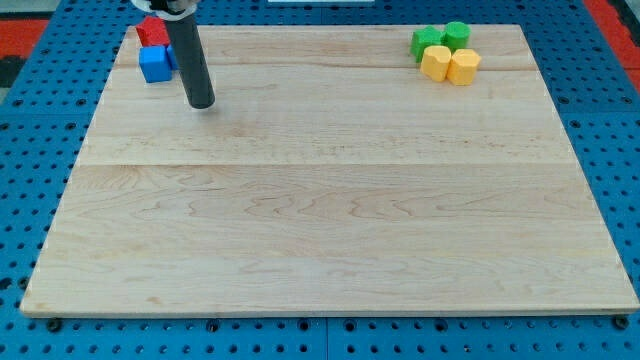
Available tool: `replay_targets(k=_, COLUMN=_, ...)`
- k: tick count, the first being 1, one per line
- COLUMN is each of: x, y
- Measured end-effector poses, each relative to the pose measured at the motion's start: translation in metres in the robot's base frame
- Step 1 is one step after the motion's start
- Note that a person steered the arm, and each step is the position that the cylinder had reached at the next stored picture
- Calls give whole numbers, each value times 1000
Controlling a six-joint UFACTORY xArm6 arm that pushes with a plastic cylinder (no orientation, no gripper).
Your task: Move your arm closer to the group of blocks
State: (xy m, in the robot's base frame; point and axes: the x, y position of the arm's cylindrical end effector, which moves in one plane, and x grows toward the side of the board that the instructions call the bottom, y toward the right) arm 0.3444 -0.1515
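Your tip [202, 103] sits upper left, bare rod, holding nothing, just right of the blue cube [155, 64] and red block [152, 31] at the board's [330, 260] top edge. Green blocks [440, 40] and yellow blocks [450, 65] cluster top right, well apart.

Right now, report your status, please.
My tip right of blue cube, red block. Green-yellow group at top right. Path clear.
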Motion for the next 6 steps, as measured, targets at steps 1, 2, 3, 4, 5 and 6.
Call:
replay_targets(k=1, x=0, y=0)
replay_targets(k=2, x=0, y=0)
replay_targets(k=3, x=0, y=0)
replay_targets(k=4, x=4, y=7)
replay_targets(k=5, x=4, y=61)
replay_targets(k=6, x=3, y=160)
